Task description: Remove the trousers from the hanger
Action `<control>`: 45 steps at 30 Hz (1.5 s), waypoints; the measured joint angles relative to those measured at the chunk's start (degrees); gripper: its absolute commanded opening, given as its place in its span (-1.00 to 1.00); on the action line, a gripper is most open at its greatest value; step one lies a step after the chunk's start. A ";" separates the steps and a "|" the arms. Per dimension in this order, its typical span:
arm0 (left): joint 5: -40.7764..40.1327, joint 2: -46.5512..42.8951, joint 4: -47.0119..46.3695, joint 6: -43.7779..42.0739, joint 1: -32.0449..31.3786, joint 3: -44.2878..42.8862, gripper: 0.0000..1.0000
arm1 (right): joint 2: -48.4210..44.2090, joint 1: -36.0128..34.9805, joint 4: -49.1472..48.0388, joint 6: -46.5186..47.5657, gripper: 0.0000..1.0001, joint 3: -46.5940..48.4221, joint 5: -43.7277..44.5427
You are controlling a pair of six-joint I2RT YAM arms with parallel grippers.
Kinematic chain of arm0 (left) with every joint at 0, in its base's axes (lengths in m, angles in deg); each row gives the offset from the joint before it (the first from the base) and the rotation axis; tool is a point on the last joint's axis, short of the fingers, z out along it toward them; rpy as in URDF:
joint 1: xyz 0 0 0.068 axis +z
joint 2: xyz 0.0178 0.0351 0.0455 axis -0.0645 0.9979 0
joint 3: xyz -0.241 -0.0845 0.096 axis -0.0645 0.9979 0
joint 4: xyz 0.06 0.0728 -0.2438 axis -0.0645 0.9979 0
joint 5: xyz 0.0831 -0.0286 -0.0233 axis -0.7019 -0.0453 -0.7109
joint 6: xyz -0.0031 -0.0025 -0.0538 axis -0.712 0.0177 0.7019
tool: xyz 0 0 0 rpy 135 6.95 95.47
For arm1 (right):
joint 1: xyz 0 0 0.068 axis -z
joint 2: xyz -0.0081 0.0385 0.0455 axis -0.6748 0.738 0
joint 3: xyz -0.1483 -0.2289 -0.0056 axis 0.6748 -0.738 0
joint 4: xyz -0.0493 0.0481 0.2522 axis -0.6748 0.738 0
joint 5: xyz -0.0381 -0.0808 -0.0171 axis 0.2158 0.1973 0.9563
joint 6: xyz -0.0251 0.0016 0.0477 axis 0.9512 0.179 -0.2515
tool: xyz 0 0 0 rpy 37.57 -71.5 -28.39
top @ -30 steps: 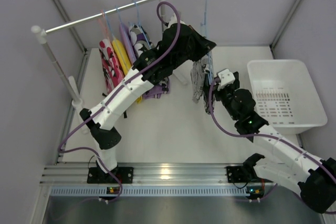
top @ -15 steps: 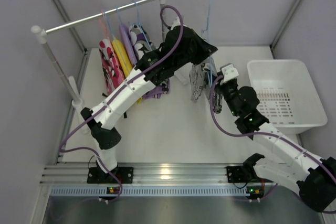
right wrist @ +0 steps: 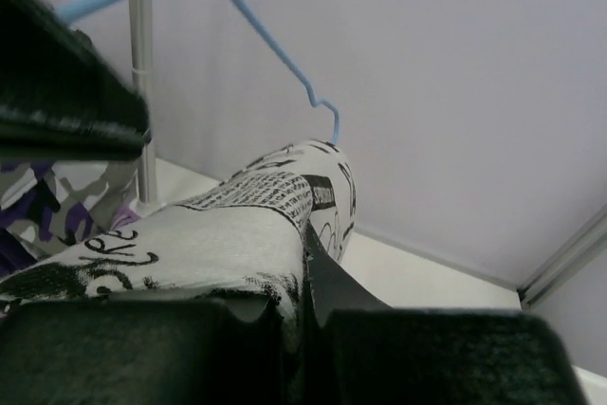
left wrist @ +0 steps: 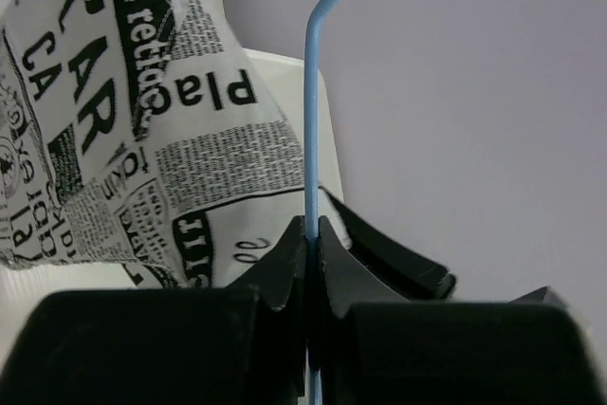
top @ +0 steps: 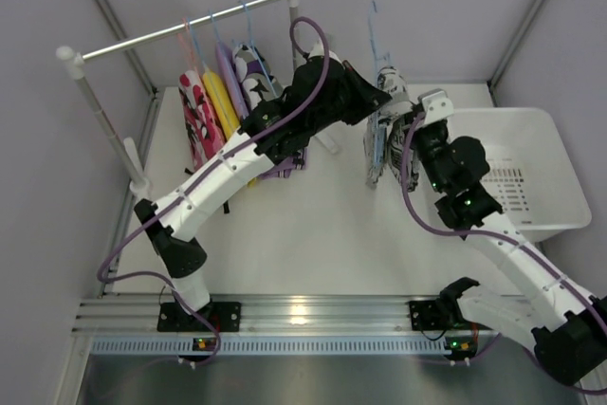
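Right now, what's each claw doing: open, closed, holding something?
The left gripper is closed on the blue hanger.
The right gripper is closed on the newspaper-print trousers.

From our top cam we look down from above/behind the arm bases (top: 199, 315), wide over the table (top: 313, 234). Wrist cams sit v. close, tilted up; all 3 share the blue hanger (left wrist: 310, 120) & print trousers (left wrist: 123, 139).

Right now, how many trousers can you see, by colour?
Red-pink trousers: 1
Yellow trousers: 1
Purple trousers: 1
Spotted trousers: 1
Newsprint trousers: 1
Total: 5
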State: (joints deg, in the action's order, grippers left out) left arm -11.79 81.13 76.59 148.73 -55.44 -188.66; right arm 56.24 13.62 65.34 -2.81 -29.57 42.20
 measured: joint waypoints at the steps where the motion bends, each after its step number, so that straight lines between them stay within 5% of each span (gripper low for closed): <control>1: 0.02 -0.70 -0.92 -0.74 -0.02 1.11 -1.00 | 0.00 0.37 0.94 -0.79 -1.00 1.42 -0.28; 14: 0.22 -10.19 -9.40 -7.48 0.00 24.48 -1.00 | 4.92 4.15 13.05 -11.50 -1.00 25.44 -1.68; 26: -1.16 -13.77 -9.42 -12.07 0.13 37.66 -1.00 | 8.87 8.83 13.09 -12.72 -1.00 41.64 1.53; 34: -1.99 -15.76 -9.29 -16.98 0.11 38.77 -1.00 | 8.76 18.43 12.26 -8.41 -1.00 41.29 7.08; 45: -1.95 -17.25 -9.20 -22.10 0.13 38.77 -1.00 | 4.55 42.47 12.39 -4.87 -1.00 30.16 7.08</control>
State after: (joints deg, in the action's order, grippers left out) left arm -13.73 63.89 67.39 126.63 -55.31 -149.89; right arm 60.78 56.09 77.73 -7.68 0.60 49.28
